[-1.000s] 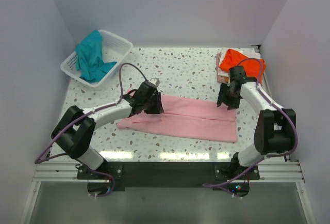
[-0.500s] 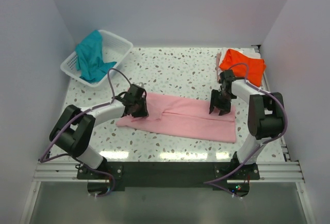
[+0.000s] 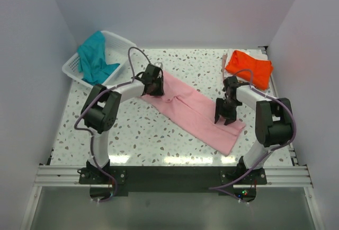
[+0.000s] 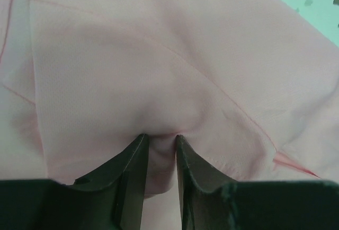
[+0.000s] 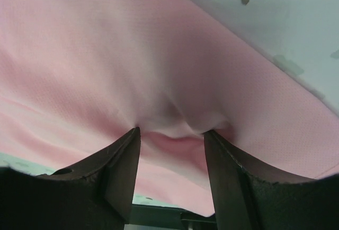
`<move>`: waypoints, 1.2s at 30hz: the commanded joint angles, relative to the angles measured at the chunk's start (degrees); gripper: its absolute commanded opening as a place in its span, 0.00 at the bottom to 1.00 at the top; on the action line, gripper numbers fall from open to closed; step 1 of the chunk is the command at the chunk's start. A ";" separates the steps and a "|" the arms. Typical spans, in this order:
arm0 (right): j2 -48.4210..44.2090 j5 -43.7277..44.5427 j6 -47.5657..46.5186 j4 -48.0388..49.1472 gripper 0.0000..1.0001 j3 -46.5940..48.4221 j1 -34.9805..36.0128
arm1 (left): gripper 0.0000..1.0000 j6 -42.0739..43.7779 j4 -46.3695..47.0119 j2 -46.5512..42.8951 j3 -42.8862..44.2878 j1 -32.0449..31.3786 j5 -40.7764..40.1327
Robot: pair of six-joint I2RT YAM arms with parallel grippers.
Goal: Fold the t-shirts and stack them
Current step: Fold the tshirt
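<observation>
While left hand (image 4: pixel 160 138) pinches pink t-shirt (image 3: pixel 197 111), right hand (image 5: pixel 171 132) presses on it with open fingers.

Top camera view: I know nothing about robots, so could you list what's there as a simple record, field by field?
Pink t-shirt: folded into a long strip, lying diagonally on the table
Left pincer: pinching the strip's far end
Right pincer: open, pressing on the pink cloth towards the strip's near end
Orange t-shirt: folded, far right corner
Teal t-shirt: crumpled in the white basket, far left
</observation>
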 commanded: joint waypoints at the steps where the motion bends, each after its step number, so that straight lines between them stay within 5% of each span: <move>1: -0.06 -0.24 1.16 -3.17 0.55 -2.93 1.96 | 0.33 5.91 -6.97 11.32 10.54 0.33 -0.10; 8: -1.99 0.55 2.48 -5.80 0.55 -2.84 6.79 | 0.36 10.31 -13.49 21.72 30.07 0.85 -0.80; 13: -4.97 1.16 2.48 -8.17 0.55 -1.79 8.47 | 0.37 11.37 -15.60 22.09 35.72 2.35 -1.42; 24: -12.01 2.66 -2.79 -11.08 0.53 -2.75 8.73 | 0.40 5.49 -9.29 9.52 27.12 2.26 3.59; 36: -10.88 2.84 -1.74 -10.20 0.44 -6.62 10.40 | 0.39 -2.15 -6.64 11.61 21.93 1.82 7.10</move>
